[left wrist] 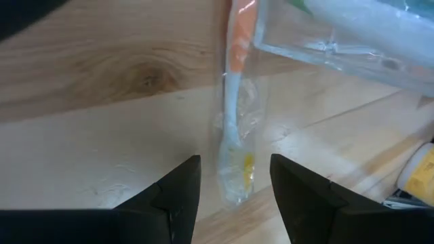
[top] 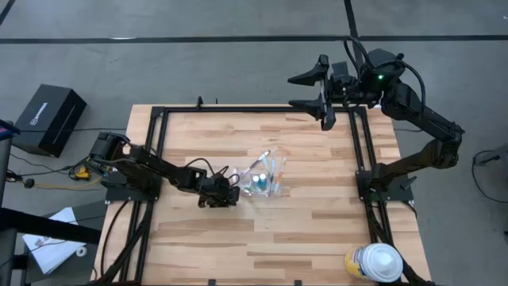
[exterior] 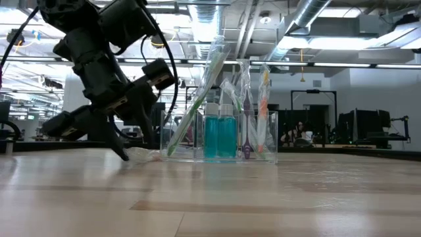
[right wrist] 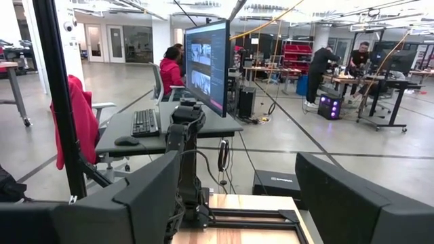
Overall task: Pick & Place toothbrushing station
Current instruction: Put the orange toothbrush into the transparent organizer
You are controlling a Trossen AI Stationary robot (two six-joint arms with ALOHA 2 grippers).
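Observation:
A small clear plastic cup [top: 268, 179] stands on the table's middle. In the low view it [exterior: 220, 135] holds several thin toothbrushes and two teal tubes [exterior: 220, 135]. A wrapped toothbrush [left wrist: 237, 146] with a white and orange handle lies flat on the wood beside the cup's left side. My left gripper [left wrist: 234, 186] is low over the table and open. Its fingers stand on either side of the toothbrush's near end without touching it, and it also shows in the high view [top: 228, 192]. My right gripper [top: 321, 99] waits open above the table's far right.
A large white-and-yellow round container [top: 373, 262] stands at the table's near right corner. Black frame rails [top: 361, 159] run along the table's left and right sides. A black box [top: 48, 119] lies on the floor off the left edge.

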